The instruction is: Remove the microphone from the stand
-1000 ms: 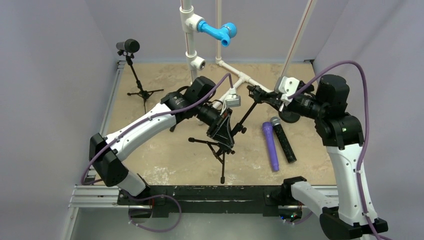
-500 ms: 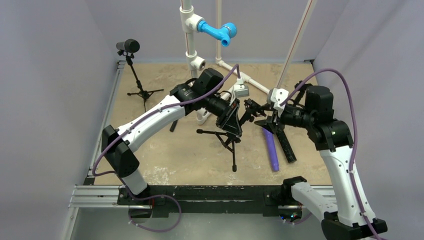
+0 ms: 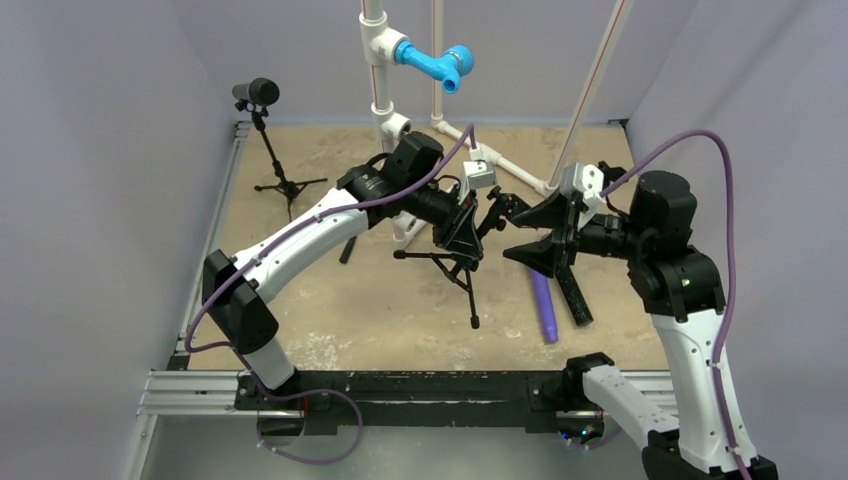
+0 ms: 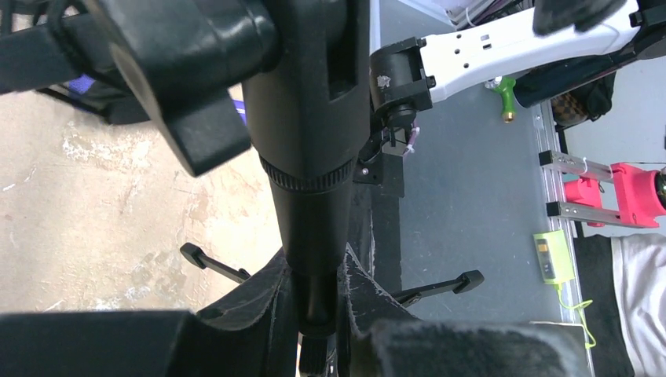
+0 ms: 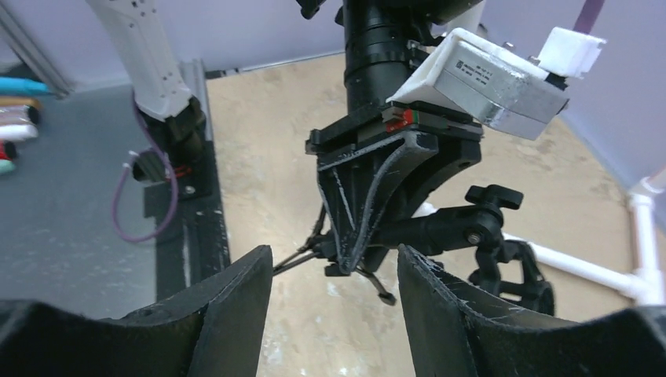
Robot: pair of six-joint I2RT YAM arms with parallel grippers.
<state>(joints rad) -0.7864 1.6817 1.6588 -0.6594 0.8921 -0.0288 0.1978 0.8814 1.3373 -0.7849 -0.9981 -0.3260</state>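
The left gripper clenches the tripod stand pole; the right gripper, released and empty, faces it above the black microphone lying flat.

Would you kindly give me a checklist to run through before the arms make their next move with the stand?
1. Left pincer shut on the black tripod stand: ok.
2. Right pincer open and empty: ok.
3. Held stand's clip free of any microphone: ok, it looks empty in the right wrist view.
4. Black handheld microphone and purple microphone lying side by side on the sandy tabletop: ok.
5. Second tripod stand at the far left emptied: not ok, a dark round-headed microphone sits on it.
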